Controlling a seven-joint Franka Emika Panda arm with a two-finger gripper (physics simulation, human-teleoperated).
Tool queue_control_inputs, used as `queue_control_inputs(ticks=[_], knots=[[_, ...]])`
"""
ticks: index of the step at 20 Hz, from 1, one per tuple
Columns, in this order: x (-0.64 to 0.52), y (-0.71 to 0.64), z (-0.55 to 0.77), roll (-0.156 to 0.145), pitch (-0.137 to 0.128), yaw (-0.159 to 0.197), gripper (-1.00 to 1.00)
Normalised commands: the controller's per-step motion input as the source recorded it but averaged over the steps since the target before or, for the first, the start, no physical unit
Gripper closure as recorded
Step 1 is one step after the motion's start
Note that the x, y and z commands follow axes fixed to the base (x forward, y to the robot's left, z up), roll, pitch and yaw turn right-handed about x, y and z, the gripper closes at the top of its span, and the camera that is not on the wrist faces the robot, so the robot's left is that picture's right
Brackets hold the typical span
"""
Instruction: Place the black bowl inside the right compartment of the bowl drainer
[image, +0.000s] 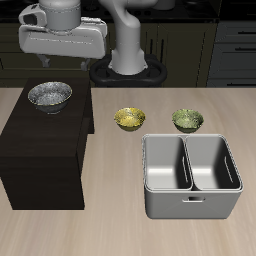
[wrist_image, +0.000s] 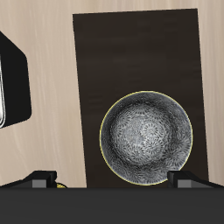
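The black bowl (image: 49, 95) is wide and shallow, with a silvery speckled inside. It rests upright on top of a dark wooden cabinet (image: 40, 150). My gripper (image: 58, 62) hangs open above it, clear of the rim. In the wrist view the black bowl (wrist_image: 146, 137) lies below my spread fingertips (wrist_image: 39, 180) and off to the right, and nothing is held in my gripper (wrist_image: 114, 181). The bowl drainer (image: 190, 205) is a grey metal tub with two wells. It stands near the table's front edge, away from the cabinet, and both of its wells are empty.
A small yellow-gold bowl (image: 129, 119) and a small green bowl (image: 187, 120) sit on the table just behind the drainer. The dark cabinet top (wrist_image: 140, 79) extends around the black bowl. A dark corner with a pale edge (wrist_image: 13, 83), likely the drainer, shows beside the cabinet.
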Motion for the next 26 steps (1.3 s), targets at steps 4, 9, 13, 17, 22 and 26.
queue_control_inputs(ticks=[4,9,13,17,22,26], knots=[[0.04,0.07,-0.12,-0.007,0.013,0.007,-1.00],[0.08,0.05,-0.24,-0.008,0.015,0.007,-1.00],[0.08,0.01,-0.34,-0.002,0.050,-0.019,-1.00],[-0.01,0.03,-0.21,-0.006,0.026,-0.003,-1.00],[-0.02,0.04,-0.25,0.014,0.036,-0.005,-1.00],[-0.01,0.03,-0.24,0.011,0.033,0.013,-1.00]])
